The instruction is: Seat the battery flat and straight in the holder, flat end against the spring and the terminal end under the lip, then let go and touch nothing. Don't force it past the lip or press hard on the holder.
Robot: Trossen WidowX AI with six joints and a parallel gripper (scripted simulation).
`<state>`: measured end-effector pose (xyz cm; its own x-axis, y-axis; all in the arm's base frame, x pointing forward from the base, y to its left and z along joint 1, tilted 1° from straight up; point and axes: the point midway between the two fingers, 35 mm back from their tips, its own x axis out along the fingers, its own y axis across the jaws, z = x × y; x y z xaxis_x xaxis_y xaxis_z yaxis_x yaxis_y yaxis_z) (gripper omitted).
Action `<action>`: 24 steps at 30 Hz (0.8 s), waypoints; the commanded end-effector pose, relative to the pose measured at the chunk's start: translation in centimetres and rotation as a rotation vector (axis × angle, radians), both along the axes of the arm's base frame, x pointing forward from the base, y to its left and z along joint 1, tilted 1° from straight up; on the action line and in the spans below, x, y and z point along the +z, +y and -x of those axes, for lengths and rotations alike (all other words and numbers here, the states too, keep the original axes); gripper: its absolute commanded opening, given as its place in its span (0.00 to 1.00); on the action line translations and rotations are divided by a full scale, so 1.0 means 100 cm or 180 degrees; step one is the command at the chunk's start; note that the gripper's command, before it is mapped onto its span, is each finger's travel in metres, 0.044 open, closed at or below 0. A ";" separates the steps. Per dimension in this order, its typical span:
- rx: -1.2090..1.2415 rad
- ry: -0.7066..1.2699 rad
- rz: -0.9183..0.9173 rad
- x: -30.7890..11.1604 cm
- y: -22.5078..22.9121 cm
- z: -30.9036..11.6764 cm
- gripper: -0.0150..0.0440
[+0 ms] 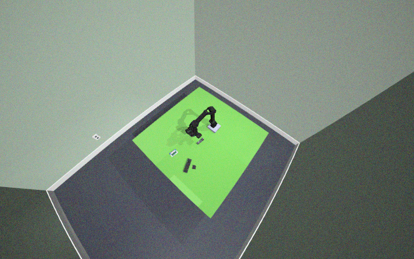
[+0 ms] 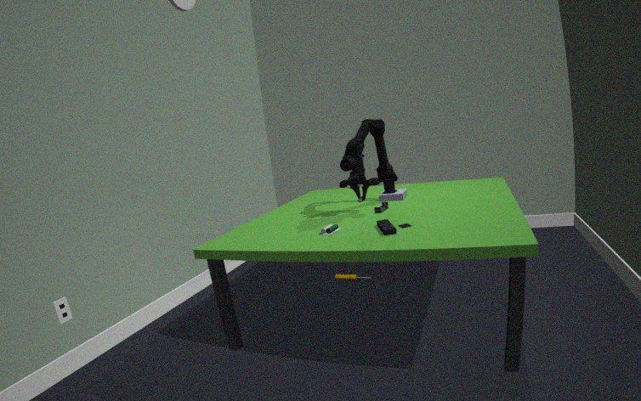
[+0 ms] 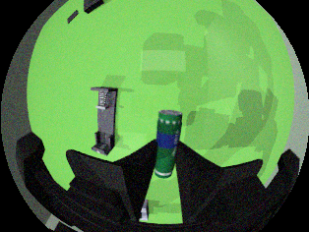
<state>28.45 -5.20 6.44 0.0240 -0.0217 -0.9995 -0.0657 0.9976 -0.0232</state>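
The battery (image 3: 167, 159) is green with a blue band and stands lengthwise between the fingertips in the wrist view. My gripper (image 2: 360, 199) (image 3: 168, 143) is shut on it, low over the green table; whether the battery touches the table I cannot tell. Which end is the terminal is unclear. The grey holder (image 1: 200, 141) (image 2: 381, 209) (image 3: 106, 120) is empty and lies left of the battery in the wrist view, roughly parallel to it. Its coil spring is at the upper end there, its other end wall at the lower end. In the top view the arm hides the battery.
A white tray (image 1: 171, 155) with a green item lies toward the table's near side. A long black block (image 1: 187, 165) (image 2: 386, 227) lies beside a small dark square (image 1: 194, 167) (image 2: 405, 225). The pale arm base (image 1: 214, 128) (image 2: 393, 195) is behind the holder. A yellow screwdriver (image 2: 345, 276) is below the table.
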 end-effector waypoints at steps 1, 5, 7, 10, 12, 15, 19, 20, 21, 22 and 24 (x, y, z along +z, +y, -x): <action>-0.0068 -0.0027 0.0002 0.008 0.023 -0.003 0.36; -0.0185 -0.0031 -0.0015 0.014 0.052 -0.001 0.36; -0.0248 -0.0033 -0.0024 0.017 0.066 0.000 0.36; -0.0344 -0.0034 -0.0037 0.021 0.087 0.004 0.36; -0.0386 -0.0033 -0.0041 0.023 0.096 0.007 0.36; -0.0392 -0.0025 -0.0041 0.023 0.097 0.007 0.36; -0.0397 0.0135 -0.0034 0.015 0.096 0.008 0.36; -0.0397 0.0184 -0.0032 0.013 0.096 0.008 0.36; -0.0396 0.0234 -0.0030 0.010 0.096 0.008 0.36; -0.0396 0.0284 -0.0028 0.008 0.096 0.009 0.36; -0.0396 0.0384 -0.0024 0.003 0.096 0.009 0.36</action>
